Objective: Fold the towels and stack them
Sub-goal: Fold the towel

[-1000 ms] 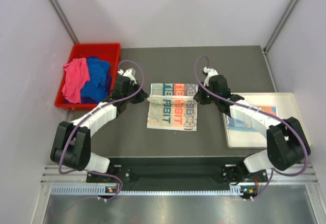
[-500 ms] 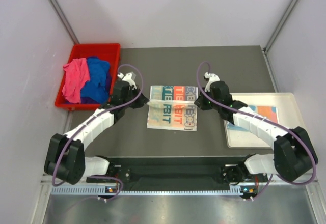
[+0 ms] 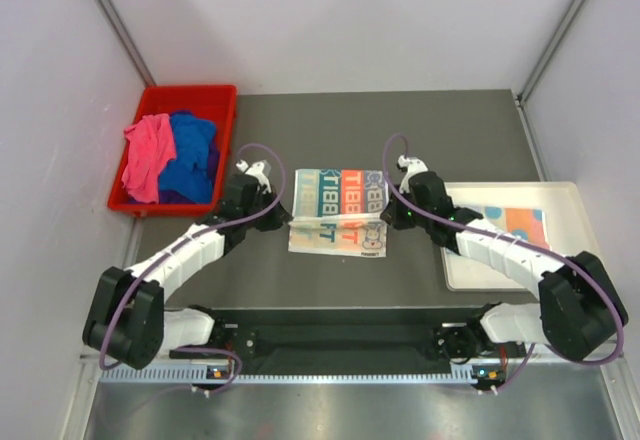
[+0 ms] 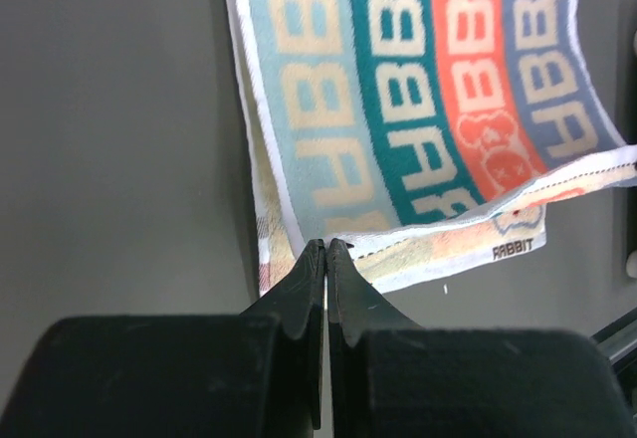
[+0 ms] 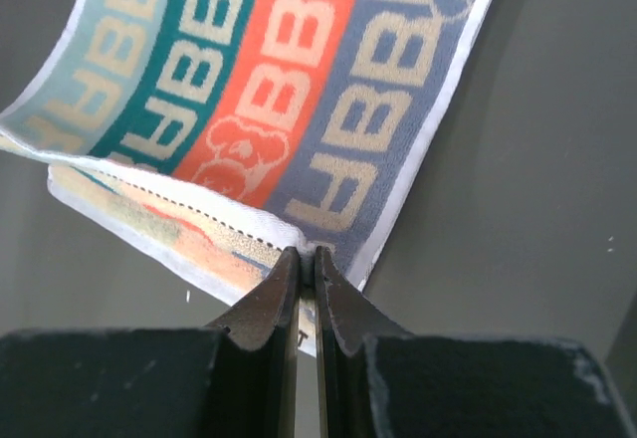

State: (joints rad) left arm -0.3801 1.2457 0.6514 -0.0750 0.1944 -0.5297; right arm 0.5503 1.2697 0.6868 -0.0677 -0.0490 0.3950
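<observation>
Left gripper [image 4: 325, 251]: fingers pressed together on one corner of the lettered towel [image 3: 338, 205], with the lifted edge just beyond the tips.
Right gripper [image 5: 307, 255]: fingers pinching the other corner of the same edge.
Lettered towel: stretched between the two pairs of fingers, its top layer doubling over the part lying flat beneath; I judge the fold about half made.
Done: one folded towel [image 3: 505, 222] lies on the tray [image 3: 570, 190], just outward of the right fingers.
Left to do: the pink towel [image 3: 148, 152] and blue towel [image 3: 195, 155] lie crumpled in the red bin [image 3: 190, 89], outward of the left fingers, neither folded nor stacked.
</observation>
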